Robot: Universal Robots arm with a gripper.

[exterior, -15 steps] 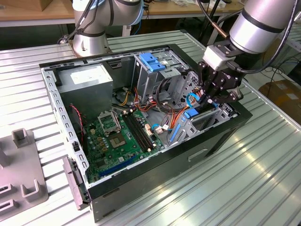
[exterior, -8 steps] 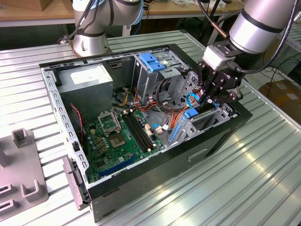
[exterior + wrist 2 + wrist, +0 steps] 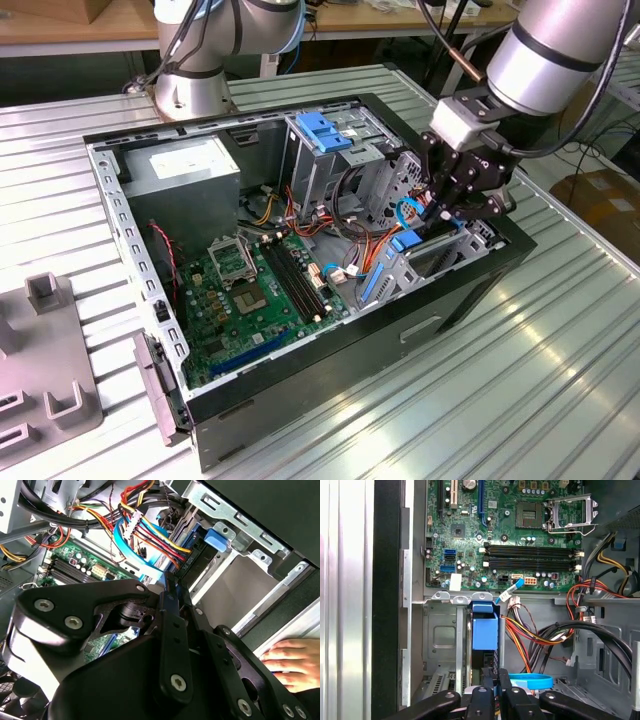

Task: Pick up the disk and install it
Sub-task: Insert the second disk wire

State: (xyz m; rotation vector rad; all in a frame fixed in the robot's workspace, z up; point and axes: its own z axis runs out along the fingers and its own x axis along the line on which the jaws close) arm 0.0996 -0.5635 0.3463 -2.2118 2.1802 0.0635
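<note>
The disk stands on edge inside the drive bay at the case's front corner. Its bright blue carrier end faces the motherboard, and its dark body runs back toward my fingers. In the second wrist view the blue carrier tab of the disk sits against the bay's metal frame. My gripper is shut, with its two black fingers side by side and their tips at the disk's near end. In the exterior view the gripper reaches down into the bay at the exterior view's right side of the open computer case.
Coloured power wires and a blue flat cable crowd the bay beside the fingers. The motherboard, power supply and upper cage with blue latch fill the case. A person's hand rests outside it. A grey fixture lies on the ribbed table.
</note>
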